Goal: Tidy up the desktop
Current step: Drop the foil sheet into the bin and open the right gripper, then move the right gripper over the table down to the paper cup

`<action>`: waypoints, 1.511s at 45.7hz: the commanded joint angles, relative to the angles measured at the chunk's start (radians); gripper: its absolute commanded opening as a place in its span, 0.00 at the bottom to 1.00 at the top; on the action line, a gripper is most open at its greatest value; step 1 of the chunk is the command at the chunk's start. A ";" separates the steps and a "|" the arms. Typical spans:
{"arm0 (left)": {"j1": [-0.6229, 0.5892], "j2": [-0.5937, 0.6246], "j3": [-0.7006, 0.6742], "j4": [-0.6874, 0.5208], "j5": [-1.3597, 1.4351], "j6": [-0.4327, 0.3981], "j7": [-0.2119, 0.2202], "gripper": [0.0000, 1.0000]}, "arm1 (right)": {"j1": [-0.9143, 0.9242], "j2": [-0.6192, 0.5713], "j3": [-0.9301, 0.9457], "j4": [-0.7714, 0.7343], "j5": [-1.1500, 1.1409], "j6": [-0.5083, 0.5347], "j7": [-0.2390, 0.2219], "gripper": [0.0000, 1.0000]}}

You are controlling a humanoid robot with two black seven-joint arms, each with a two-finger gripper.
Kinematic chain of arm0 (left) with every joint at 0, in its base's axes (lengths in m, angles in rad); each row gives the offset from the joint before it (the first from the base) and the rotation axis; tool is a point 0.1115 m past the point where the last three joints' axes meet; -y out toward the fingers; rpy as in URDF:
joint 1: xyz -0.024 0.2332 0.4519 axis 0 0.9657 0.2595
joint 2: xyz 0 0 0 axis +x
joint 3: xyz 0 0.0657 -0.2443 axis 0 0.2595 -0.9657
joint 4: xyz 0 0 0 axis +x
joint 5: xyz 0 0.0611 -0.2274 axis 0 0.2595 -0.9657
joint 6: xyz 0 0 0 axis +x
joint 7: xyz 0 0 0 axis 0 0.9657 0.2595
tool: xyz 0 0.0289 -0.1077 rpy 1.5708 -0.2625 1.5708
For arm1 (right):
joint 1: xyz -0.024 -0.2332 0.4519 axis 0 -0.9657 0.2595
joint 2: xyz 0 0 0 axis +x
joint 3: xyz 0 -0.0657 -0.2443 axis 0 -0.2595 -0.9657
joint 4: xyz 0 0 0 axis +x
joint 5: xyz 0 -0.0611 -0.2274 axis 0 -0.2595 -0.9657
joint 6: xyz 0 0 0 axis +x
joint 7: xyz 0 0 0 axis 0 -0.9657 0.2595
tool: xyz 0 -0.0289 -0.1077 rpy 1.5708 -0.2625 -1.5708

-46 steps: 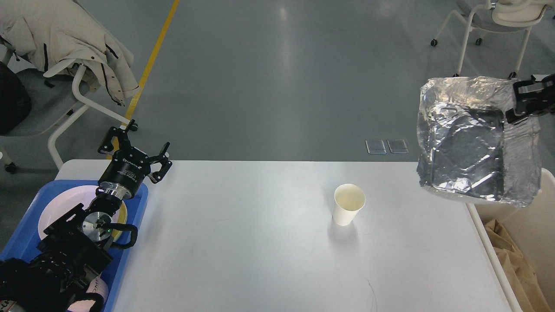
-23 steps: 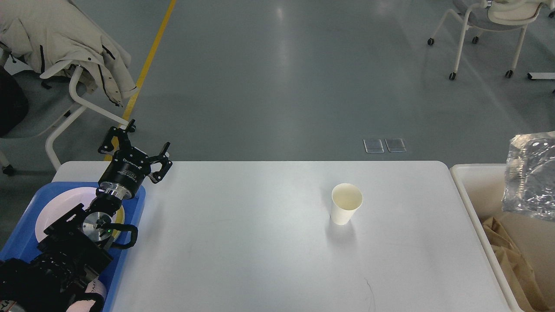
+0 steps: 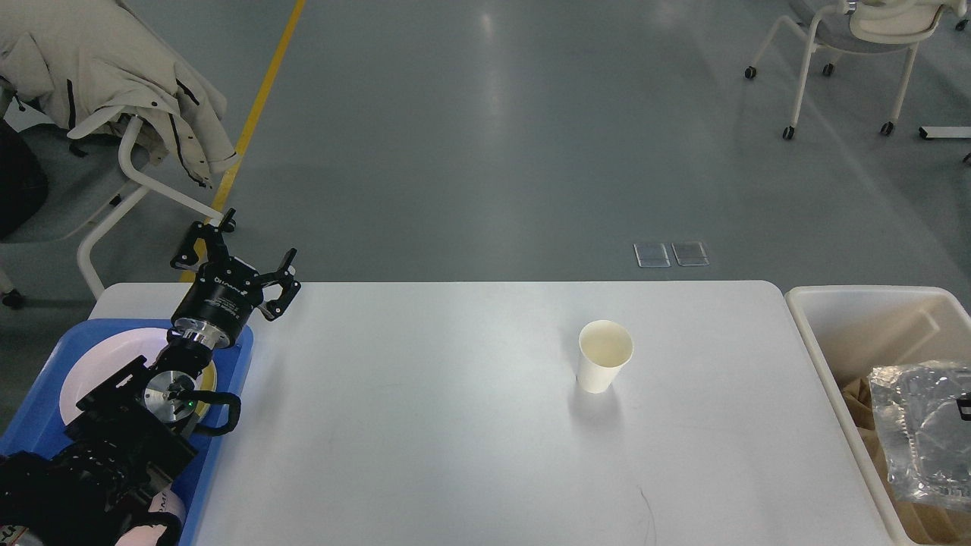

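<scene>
The white desktop (image 3: 455, 440) holds one upright, empty white paper cup (image 3: 604, 355) right of centre. My left gripper (image 3: 237, 256) is open and empty, held over the table's far left corner above the blue tray (image 3: 34, 428). A crumpled foil tray (image 3: 914, 432) is just over the cream bin (image 3: 857, 297) at the right edge. Only a small black piece of my right gripper (image 3: 964, 407) shows at the frame's right edge, against the foil; its fingers cannot be made out.
The blue tray holds a white plate (image 3: 95, 371) under my left arm. Brown paper (image 3: 861, 402) lies in the bin. A chair with a cream coat (image 3: 114, 68) stands beyond the left corner, and another chair (image 3: 872, 45) at the far right.
The foil tray has gone from high over the table's right edge down to just over the cream bin, with my right arm moving out to the right. The left arm and cup have not moved.
</scene>
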 commanded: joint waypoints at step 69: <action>-0.001 -0.001 -0.002 0.000 0.000 -0.001 0.000 1.00 | 1.253 0.255 0.248 1.177 -0.089 0.416 -0.239 1.00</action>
